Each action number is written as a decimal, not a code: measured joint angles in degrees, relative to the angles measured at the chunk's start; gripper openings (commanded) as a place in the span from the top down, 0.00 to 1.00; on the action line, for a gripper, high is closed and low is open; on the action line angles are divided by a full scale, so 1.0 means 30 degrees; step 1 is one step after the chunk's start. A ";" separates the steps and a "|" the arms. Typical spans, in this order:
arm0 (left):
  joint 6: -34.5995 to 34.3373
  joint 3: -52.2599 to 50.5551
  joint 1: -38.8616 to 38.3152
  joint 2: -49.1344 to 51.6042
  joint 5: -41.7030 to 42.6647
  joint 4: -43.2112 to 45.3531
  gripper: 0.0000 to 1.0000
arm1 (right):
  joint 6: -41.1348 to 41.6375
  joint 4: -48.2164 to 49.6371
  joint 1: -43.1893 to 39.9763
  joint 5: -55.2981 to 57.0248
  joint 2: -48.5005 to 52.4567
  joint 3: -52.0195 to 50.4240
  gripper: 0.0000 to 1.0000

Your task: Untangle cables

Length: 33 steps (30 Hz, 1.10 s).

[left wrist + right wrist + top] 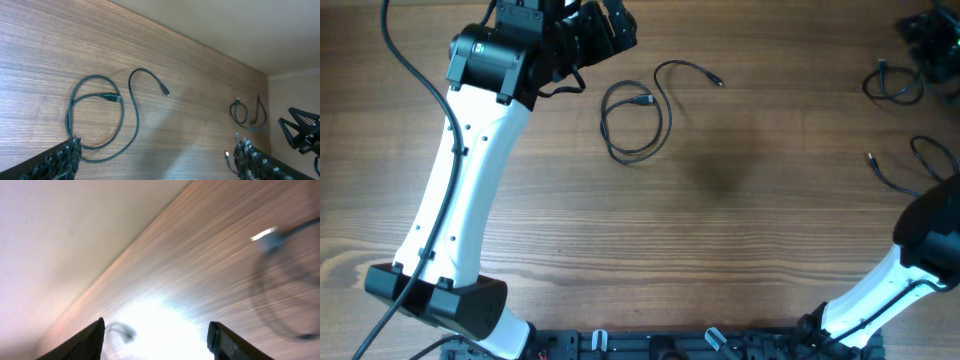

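Note:
A thin black cable [636, 122] lies in a loose coil on the wooden table, and one plug end [717, 80] trails to the right. My left gripper [612, 30] hovers just up and left of it. In the left wrist view the same coil [97, 116] lies ahead of my open, empty left gripper [157, 167]. Two more cables [895, 83] [908, 166] lie at the right edge. My right gripper [156, 342] is open and empty over a blurred cable loop [280, 297] with a bright plug [265, 235]. The right gripper itself is at the top right of the overhead view.
My blurred right gripper hovers over the table's far right corner. The right arm [920, 250] stands at the lower right and the left arm [460, 190] crosses the left side. A black clamp-like object [302, 131] shows at the right of the left wrist view.

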 measured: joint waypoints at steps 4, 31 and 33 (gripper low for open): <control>-0.0022 0.0000 0.0007 0.0000 -0.1464 -0.1020 0.14 | -0.2892 -0.3446 0.2958 -0.2273 -0.0073 0.0015 0.29; -0.0889 -0.1552 0.4991 0.0204 -0.2936 -0.4277 0.20 | 0.2630 0.0903 1.7165 0.6761 -0.0211 -0.7861 0.42; -0.0889 -0.1916 0.4991 0.0379 -0.2936 -0.3942 0.20 | 0.3009 0.2310 1.7493 0.6761 -0.0211 -0.8619 0.45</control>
